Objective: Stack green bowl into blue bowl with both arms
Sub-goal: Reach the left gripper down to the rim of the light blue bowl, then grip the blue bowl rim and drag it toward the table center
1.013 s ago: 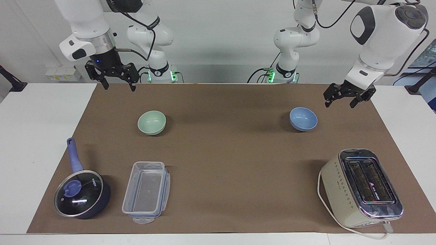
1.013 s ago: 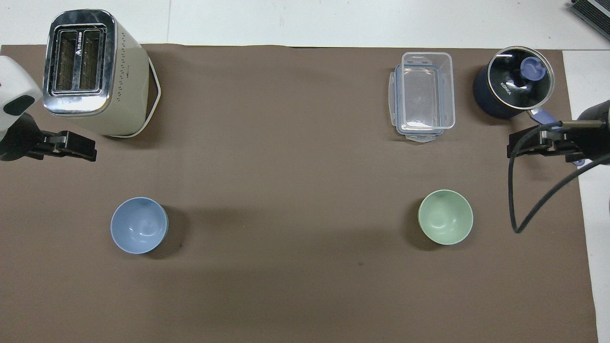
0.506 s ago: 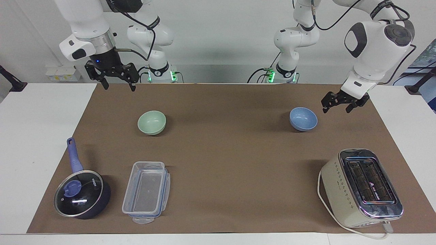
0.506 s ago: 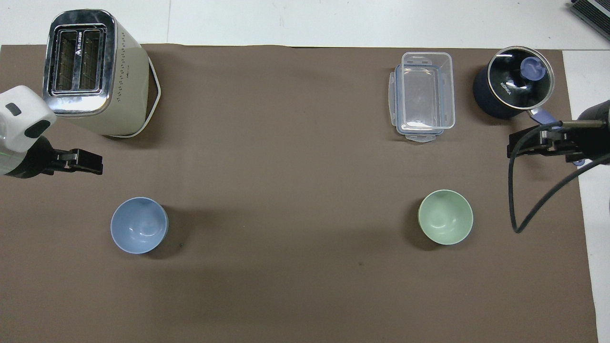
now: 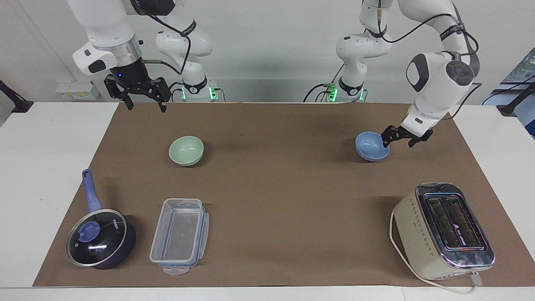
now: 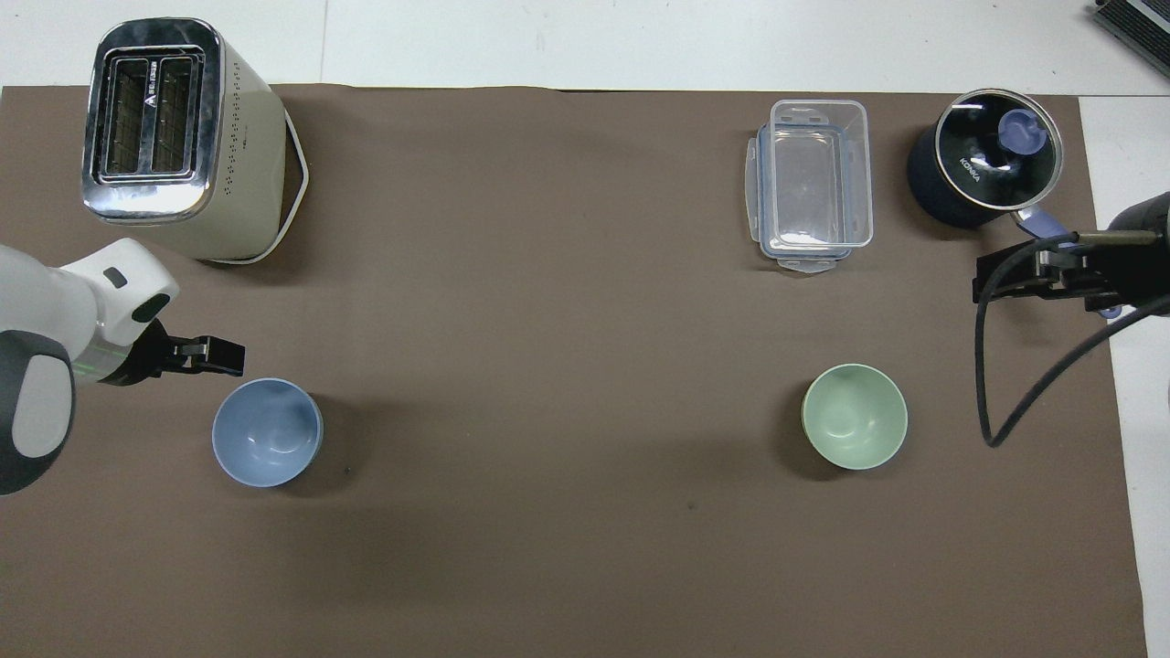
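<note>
The glass lid [image 6: 996, 146] of the dark blue saucepan [image 6: 951, 196] carries white lettering that reads "KONKA" in the overhead view. The cream toaster [image 5: 443, 232] has a small white triangular logo with a line of print between its slots, too small to read. No other text is legible.

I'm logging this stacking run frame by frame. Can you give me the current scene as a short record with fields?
green bowl: upright on the brown mat, toward the right arm's end, untouched
blue bowl: upright on the mat, toward the left arm's end
left gripper: open, still above the blue bowl's height, coming down beside the rim
right gripper: open, raised over the mat's edge, waiting
stacking: not yet done
other items: toaster, lidded saucepan, clear plastic container
</note>
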Motion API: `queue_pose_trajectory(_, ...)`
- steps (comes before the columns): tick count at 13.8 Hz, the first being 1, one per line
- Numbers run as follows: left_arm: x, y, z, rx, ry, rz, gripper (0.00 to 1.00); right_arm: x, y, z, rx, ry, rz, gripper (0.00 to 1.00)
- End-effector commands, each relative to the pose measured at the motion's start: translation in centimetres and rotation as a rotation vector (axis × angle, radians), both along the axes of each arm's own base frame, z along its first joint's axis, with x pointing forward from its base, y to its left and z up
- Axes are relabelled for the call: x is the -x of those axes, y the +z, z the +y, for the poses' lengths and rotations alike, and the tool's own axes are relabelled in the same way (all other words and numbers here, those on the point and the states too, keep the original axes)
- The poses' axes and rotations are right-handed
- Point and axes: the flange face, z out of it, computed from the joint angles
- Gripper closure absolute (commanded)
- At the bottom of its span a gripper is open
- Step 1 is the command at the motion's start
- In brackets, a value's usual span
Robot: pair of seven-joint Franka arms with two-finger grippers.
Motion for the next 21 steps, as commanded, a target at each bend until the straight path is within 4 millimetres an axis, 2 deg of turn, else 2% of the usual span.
queue_pose_trajectory(1,3.0,-4.1,0.4,0.020,0.011,-0.032,0.00,0.6,0.1,-0.3,-0.014,-0.005,-0.011,0.00)
queue_pose_trajectory(3,4.1,-7.1,0.2,0.019,0.009,-0.055,0.00,0.6,0.1,-0.3,-0.014,-0.007,-0.010,0.00)
queue_pose_trajectory(6,5.3,-9.8,0.0,0.017,0.003,-0.069,0.02,0.6,0.1,-0.3,-0.014,-0.007,-0.010,0.00)
queue_pose_trajectory(7,5.4,-9.7,0.0,0.017,0.002,-0.068,0.45,0.6,0.1,-0.3,-0.015,-0.006,-0.010,0.00)
queue_pose_trajectory(8,5.4,-9.7,-0.1,0.017,-0.003,-0.066,0.79,0.6,0.1,-0.3,-0.015,-0.006,-0.010,0.00)
queue_pose_trajectory(9,5.4,-9.8,-0.1,0.017,-0.005,-0.063,1.00,0.6,0.1,-0.3,-0.014,-0.005,-0.010,0.00)
queue_pose_trajectory(14,4.8,-9.4,-0.1,0.020,-0.042,-0.063,1.00,0.6,0.0,-0.3,-0.015,-0.006,-0.008,0.00)
queue_pose_trajectory(16,4.1,-8.5,-0.2,0.022,-0.043,-0.054,1.00,0.6,0.0,-0.4,-0.015,-0.006,-0.008,0.00)
queue_pose_trajectory(18,3.4,-6.2,-0.3,0.024,-0.045,-0.035,1.00,0.6,0.1,-0.4,-0.015,-0.008,-0.010,0.00)
queue_pose_trajectory(21,1.5,-0.2,-1.0,0.028,-0.057,-0.009,1.00,0.6,0.0,-0.5,-0.015,-0.008,-0.007,0.00)
